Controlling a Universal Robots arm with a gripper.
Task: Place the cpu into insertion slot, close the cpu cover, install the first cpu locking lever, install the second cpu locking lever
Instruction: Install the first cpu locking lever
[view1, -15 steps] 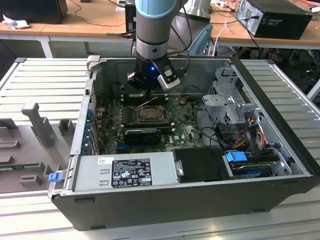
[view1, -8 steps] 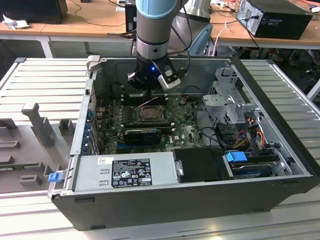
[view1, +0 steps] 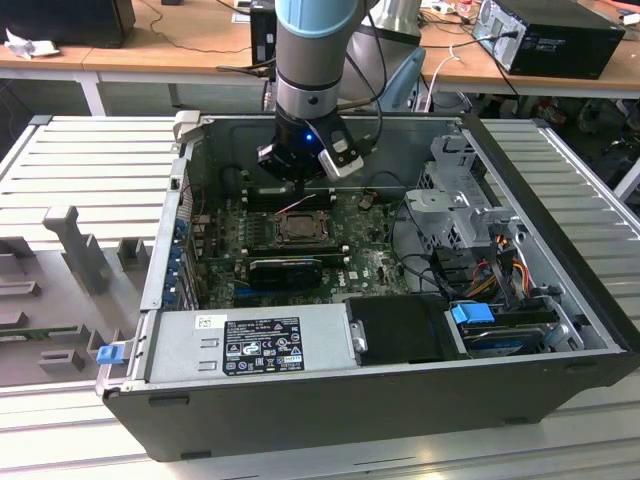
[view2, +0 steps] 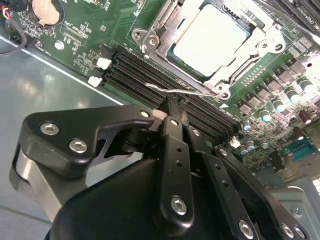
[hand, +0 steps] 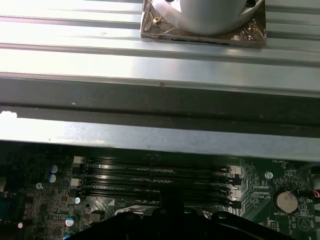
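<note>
Open computer case (view1: 300, 400) on ribbed bench: cpu (view2: 210, 37) sits in insertion slot (view1: 298, 229) under lowered cpu cover (view2: 257, 47), at 6 o'clock of gripper (view1: 300, 188) in the exterior view, jaws pinched together on nothing visible, tips against thin locking lever (view2: 180, 90), likely to push it.

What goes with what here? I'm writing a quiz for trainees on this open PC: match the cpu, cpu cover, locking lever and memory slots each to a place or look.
Things:
1. cpu
2. cpu cover
3. locking lever
4. memory slots

Descriptions:
A. thin wire bar just ahead of the gripper
B. pale square face showing through a window
C. long black parallel rows
D. grey metal frame around the chip

Pairs: 1-B, 2-D, 3-A, 4-C
</note>
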